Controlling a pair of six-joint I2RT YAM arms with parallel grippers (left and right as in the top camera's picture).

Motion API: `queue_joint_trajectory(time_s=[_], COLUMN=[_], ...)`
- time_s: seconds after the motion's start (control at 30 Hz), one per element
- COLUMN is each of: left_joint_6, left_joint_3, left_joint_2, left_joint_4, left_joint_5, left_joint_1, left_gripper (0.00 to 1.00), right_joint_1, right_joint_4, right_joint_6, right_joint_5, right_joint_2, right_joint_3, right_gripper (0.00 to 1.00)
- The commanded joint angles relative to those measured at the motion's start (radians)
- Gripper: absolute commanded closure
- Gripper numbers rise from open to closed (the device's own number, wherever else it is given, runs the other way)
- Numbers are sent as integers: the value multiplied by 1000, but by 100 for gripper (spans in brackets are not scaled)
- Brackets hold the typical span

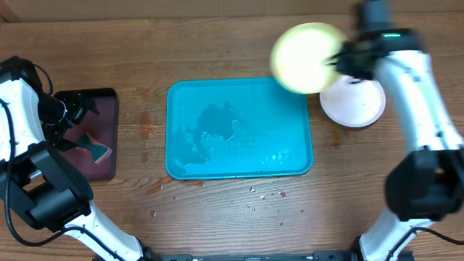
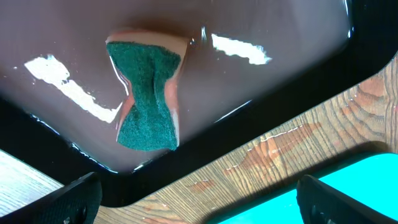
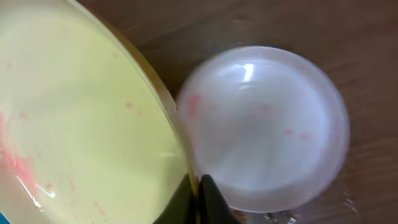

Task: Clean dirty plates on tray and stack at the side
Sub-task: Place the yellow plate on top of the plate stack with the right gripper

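1. Tray (image 1: 268, 116), wet, lies at the middle of the worktop (image 1: 239, 36).
2. Right hand (image 1: 341, 61) is clenched on the rim of the yellow-green plate (image 1: 308, 58), holding it raised near the tray's far right corner; red smears show on it.
3. White plate (image 1: 359, 105) rests on the worktop just right of the tray.
4. Left hand (image 2: 199, 199) hangs released, fingers wide apart, above the black tray (image 2: 280, 109) holding a green sponge (image 2: 148, 96).
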Motion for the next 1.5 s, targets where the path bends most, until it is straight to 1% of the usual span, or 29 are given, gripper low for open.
queue_joint_trajectory(time_s=[0.0,0.13,0.27,0.3,0.33,0.4,0.43,0.47,0.53,0.67,0.77,0.87,0.9,0.97,1.07,1.2,1.27,1.3,1.33,1.4,1.47], left_joint_6=[19,19,19,19,19,19,19,19,19,19,19,19,19,19,19,19,19,19,19,19,19], left_joint_3=[19,19,19,19,19,19,19,19,19,19,19,19,19,19,19,19,19,19,19,19,19], left_joint_2=[4,4,4,4,4,4,4,4,4,4,4,4,4,4,4,4,4,4,4,4,4], left_joint_4=[-2,-2,-2,-2,-2,-2,-2,-2,-2,-2,-2,-2,-2,-2,-2,-2,-2,-2,-2,-2,-2], left_joint_5=[11,11,11,11,11,11,11,11,11,11,11,11,11,11,11,11,11,11,11,11,11], left_joint_1=[-3,-3,-3,-3,-3,-3,-3,-3,-3,-3,-3,-3,-3,-3,-3,-3,-3,-3,-3,-3,-3], left_gripper=[0,0,0,0,0,0,0,0,0,0,0,0,0,0,0,0,0,0,0,0,0], right_joint_1=[-138,-264,-309,-309,-309,-306,-303,-300,-296,-296,-296,-296,-296,-293,-269,-191,-135,-103,-74,-9,43], right_joint_4=[-14,37,169,197,231,262,259,254,230,152,105,29,-2,-73,-179,-277,-311,-323,-333,-355,-358], right_joint_6=[25,21,23,23,23,22,22,22,22,21,10,-31,-53,-95,-138,-179,-178,-174,-167,-137,-75], right_joint_5=[-215,-211,-212,-212,-212,-212,-212,-215,-244,-357,-432,-455,-455,-455,-455,-451,-451,-451,-451,-457,-467], right_joint_2=[-43,-43,-43,-43,-43,-43,-43,-43,-45,-73,-144,-247,-285,-367,-480,-611,-664,-687,-703,-727,-733], right_joint_3=[-70,-171,-298,-322,-349,-377,-378,-378,-369,-344,-343,-343,-343,-344,-352,-395,-423,-439,-451,-462,-462], right_gripper=[96,96,96,95,82,62,57,56,55,57,57,55,50,46,44,38,27,12,0,0,0])
